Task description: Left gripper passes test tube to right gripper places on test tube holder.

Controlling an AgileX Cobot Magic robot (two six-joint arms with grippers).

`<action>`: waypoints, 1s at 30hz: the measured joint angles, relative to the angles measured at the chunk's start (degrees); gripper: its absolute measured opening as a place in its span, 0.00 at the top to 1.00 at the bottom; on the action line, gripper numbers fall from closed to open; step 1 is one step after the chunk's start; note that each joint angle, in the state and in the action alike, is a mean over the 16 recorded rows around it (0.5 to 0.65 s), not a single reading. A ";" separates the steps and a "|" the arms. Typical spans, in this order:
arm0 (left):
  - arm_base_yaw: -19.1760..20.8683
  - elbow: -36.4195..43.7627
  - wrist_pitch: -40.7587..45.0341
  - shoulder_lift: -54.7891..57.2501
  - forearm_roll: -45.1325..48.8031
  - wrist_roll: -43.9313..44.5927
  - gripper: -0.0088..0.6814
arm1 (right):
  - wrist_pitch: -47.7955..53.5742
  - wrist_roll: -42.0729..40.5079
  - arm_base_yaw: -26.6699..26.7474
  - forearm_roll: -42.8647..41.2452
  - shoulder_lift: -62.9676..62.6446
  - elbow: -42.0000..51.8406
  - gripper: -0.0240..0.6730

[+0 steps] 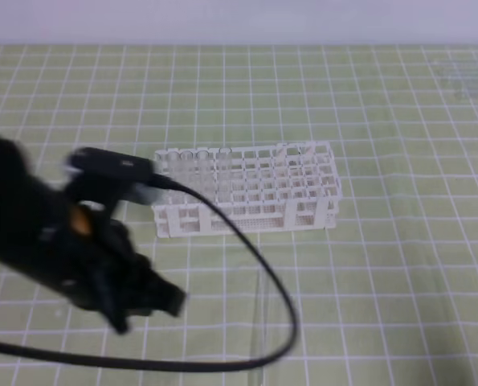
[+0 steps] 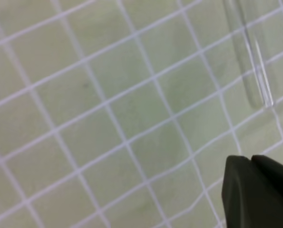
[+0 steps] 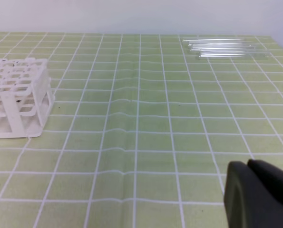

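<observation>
The test tube (image 2: 253, 61) lies flat on the green checked mat, at the top right of the left wrist view with its rounded end toward me. In the high view the test tube (image 1: 259, 318) is only a faint streak in front of the rack. My left gripper (image 1: 168, 301) hovers low to its left, apart from it; its black fingers (image 2: 260, 190) look pressed together with nothing between them. The white test tube holder (image 1: 247, 189) stands mid-table and also shows as the holder (image 3: 17, 97) at left. My right gripper (image 3: 247, 164) looks shut and empty.
Several spare clear tubes (image 3: 224, 47) lie together at the far right of the mat, faint in the high view (image 1: 463, 76). The left arm's black cable (image 1: 259, 265) loops across the mat in front of the rack.
</observation>
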 joint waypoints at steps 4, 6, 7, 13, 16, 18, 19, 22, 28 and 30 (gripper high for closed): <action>-7.71 -4.08 -0.28 6.30 2.63 -3.82 0.99 | 0.00 0.00 0.00 0.00 0.00 0.00 0.99; -10.23 -6.35 0.24 9.31 2.91 -4.70 0.99 | 0.00 0.00 0.00 0.00 0.00 0.00 0.99; -11.43 -7.61 0.72 10.79 2.98 -5.11 0.99 | 0.00 0.00 0.00 0.00 0.00 0.00 0.99; -15.39 -14.99 4.99 19.06 1.44 -5.16 0.99 | 0.00 0.00 0.00 0.00 0.00 0.00 0.99; -16.41 -18.17 7.02 22.54 0.48 -5.11 0.98 | 0.00 0.00 0.00 0.00 0.00 0.00 0.99; -16.88 -19.83 7.83 24.62 0.07 -5.10 0.97 | 0.00 0.00 0.00 0.00 0.00 0.00 0.99; -17.07 -20.57 8.18 25.58 -0.10 -5.10 0.96 | 0.00 0.00 0.00 0.00 0.00 0.00 0.99; -17.46 -22.30 9.26 27.95 -0.57 -5.12 0.92 | 0.00 0.00 0.00 0.00 0.00 0.00 0.99; -17.57 -23.92 9.50 31.25 -1.91 -6.95 0.74 | 0.00 0.00 0.00 0.00 0.00 0.00 0.99; -17.56 -24.04 9.00 32.26 -2.30 -8.25 0.67 | 0.00 0.00 0.00 0.00 0.00 0.00 0.99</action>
